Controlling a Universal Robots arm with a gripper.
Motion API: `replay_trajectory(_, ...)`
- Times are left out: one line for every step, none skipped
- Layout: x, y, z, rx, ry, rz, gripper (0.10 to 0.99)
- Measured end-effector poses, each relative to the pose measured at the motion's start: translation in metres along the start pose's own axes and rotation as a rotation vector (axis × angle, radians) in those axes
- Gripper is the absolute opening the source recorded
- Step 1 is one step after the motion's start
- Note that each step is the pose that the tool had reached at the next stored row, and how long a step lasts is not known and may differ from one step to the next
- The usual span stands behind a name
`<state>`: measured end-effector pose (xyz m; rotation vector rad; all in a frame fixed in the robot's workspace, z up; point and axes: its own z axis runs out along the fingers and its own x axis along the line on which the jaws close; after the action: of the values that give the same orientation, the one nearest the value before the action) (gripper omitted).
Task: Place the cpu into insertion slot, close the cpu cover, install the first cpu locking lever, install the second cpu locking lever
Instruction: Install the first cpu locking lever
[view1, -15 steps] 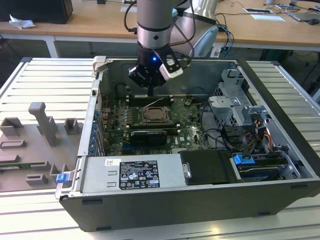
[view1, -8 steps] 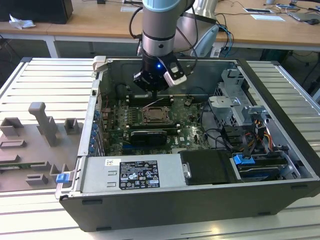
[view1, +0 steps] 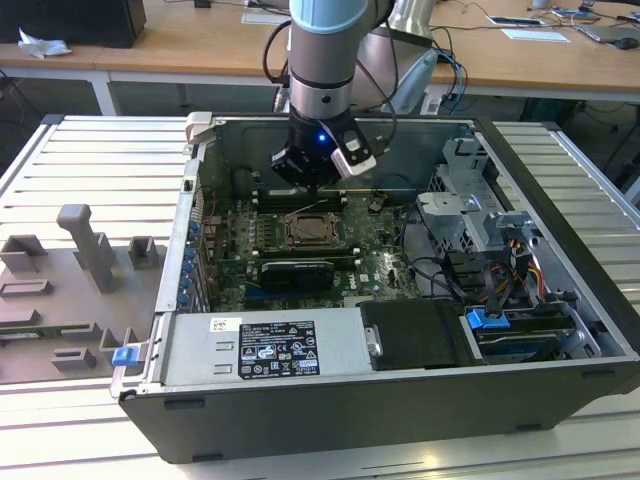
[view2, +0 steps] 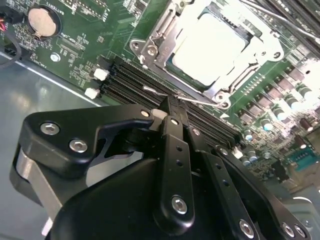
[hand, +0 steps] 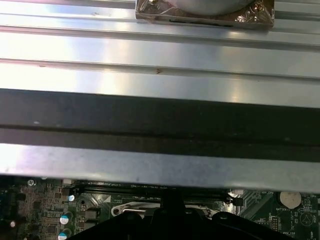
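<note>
— So where does the job stand inside the computer case (view1: 560, 290)?

— Working down from the big things: the motherboard (view2: 95, 30) lies flat in the case, and the gripper (view2: 167, 107) hangs just above it, right beside the insertion slot (view1: 312, 230). In the second wrist view its fingers are drawn together to a narrow tip with nothing between them.

— And the cpu?

— The cpu (view2: 212, 47) sits in the slot just ahead of the fingertips, its pale face showing through the window of the cpu cover (view2: 155, 42). The cover looks folded down flat around it, so I judge the first two steps done.

— The levers?

— A thin wire lever (view2: 187, 100) runs along the near edge of the socket, directly in front of the fingertips. Whether it is hooked under its catch I cannot tell. I would put the work at the lever stage, with at least one latch unconfirmed.
</note>
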<state>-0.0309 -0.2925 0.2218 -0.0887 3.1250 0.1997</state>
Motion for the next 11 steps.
replay_trajectory(-0.0011,-0.0002,0.0006,0.0,0.0002,0.0,0.106)
replay_trajectory(-0.0025,-0.0003,0.0013,0.0,0.0002,0.0,0.106)
replay_trajectory(-0.004,-0.0005,0.0022,0.0,0.0002,0.0,0.106)
replay_trajectory(-0.0052,-0.0007,0.0029,0.0,0.0002,0.0,0.106)
replay_trajectory(-0.0062,-0.0008,0.0038,0.0,0.0002,0.0,0.106)
replay_trajectory(-0.0069,-0.001,0.0048,0.0,0.0004,0.0,0.106)
replay_trajectory(-0.0075,-0.0011,0.0059,0.0,0.0004,0.0,0.106)
replay_trajectory(-0.0084,-0.0013,0.0072,0.0,0.0005,0.0,0.106)
replay_trajectory(-0.0098,-0.0016,0.0093,0.0,0.0007,0.0,0.106)
replay_trajectory(-0.0106,-0.0019,0.0113,0.0,0.0008,0.0,0.106)
replay_trajectory(-0.011,-0.0021,0.0133,0.0,0.0008,0.0,0.106)
